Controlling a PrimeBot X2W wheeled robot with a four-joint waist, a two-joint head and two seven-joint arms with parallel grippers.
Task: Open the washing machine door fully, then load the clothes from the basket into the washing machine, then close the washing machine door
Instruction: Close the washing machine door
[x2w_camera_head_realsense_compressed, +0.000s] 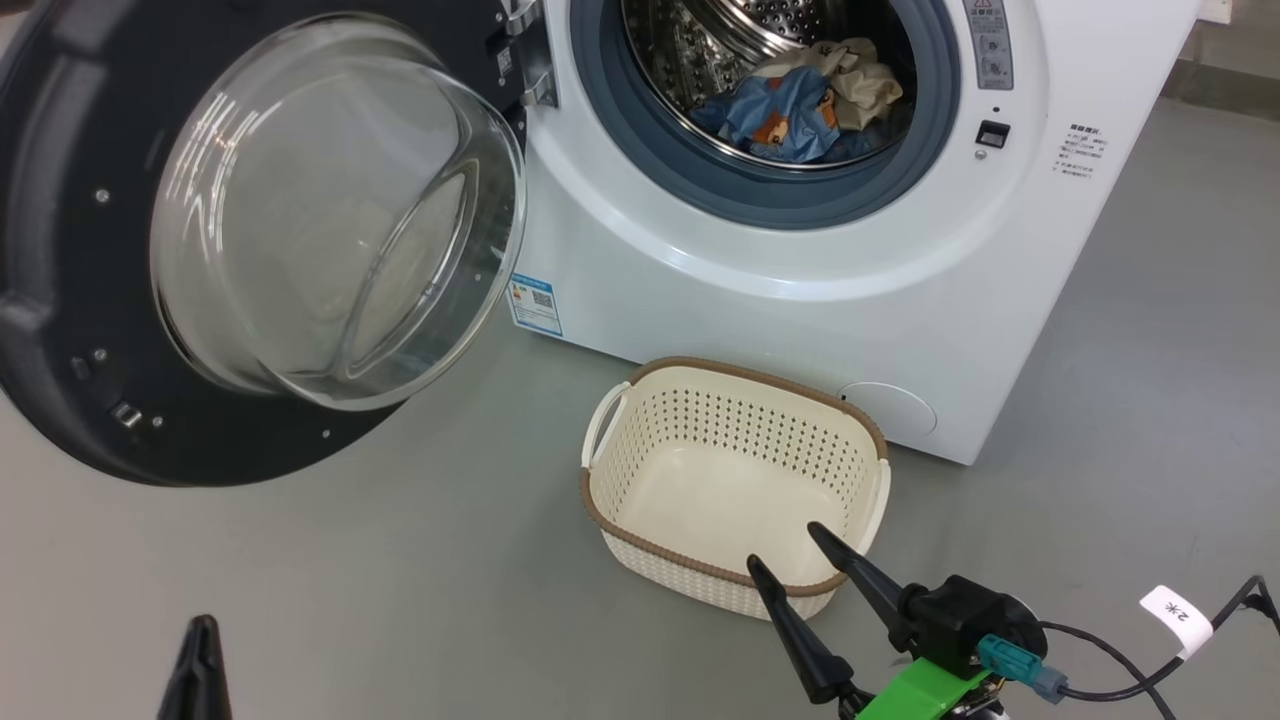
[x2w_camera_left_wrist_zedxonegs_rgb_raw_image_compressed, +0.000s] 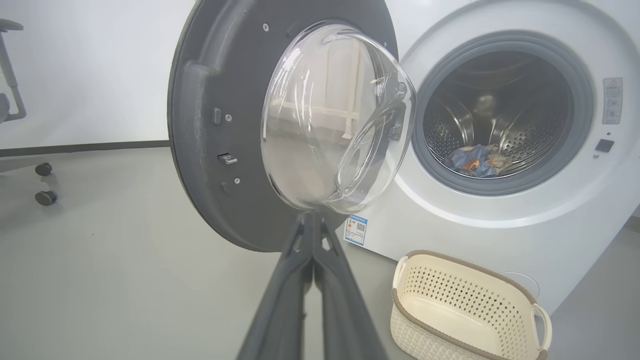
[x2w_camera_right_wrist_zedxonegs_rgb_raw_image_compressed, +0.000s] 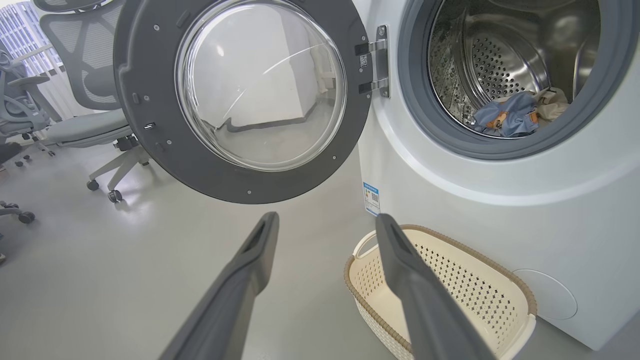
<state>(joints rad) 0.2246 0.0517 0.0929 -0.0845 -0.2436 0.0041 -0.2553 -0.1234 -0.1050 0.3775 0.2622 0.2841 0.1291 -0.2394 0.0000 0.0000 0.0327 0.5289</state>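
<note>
Inside the steel drum of the washing machine (x2w_camera_head_realsense_compressed: 700, 270), found the clothes (x2w_camera_head_realsense_compressed: 800, 110): light blue fabric with orange-brown prints, bunched against a cream piece. Saw the washing machine door (x2w_camera_head_realsense_compressed: 60, 250) swung wide on its hinge to the left of the opening, with the black rim and bulging glass bowl facing out. Noted the basket (x2w_camera_head_realsense_compressed: 700, 430) on the grey floor just before the machine's front, empty, brown rim up. Spotted a blue label sticker (x2w_camera_head_realsense_compressed: 535, 305) at the machine's lower corner and office chairs (x2w_camera_right_wrist_zedxonegs_rgb_raw_image_compressed: 85, 125) beyond the door. Found the left gripper (x2w_camera_left_wrist_zedxonegs_rgb_raw_image_compressed: 312, 220) low, jaws pressed together on nothing, tips aimed at the door's lower rim but short of it. Found the right gripper (x2w_camera_head_realsense_compressed: 785, 548) above the basket's near edge, jaws spread wide and empty.
</note>
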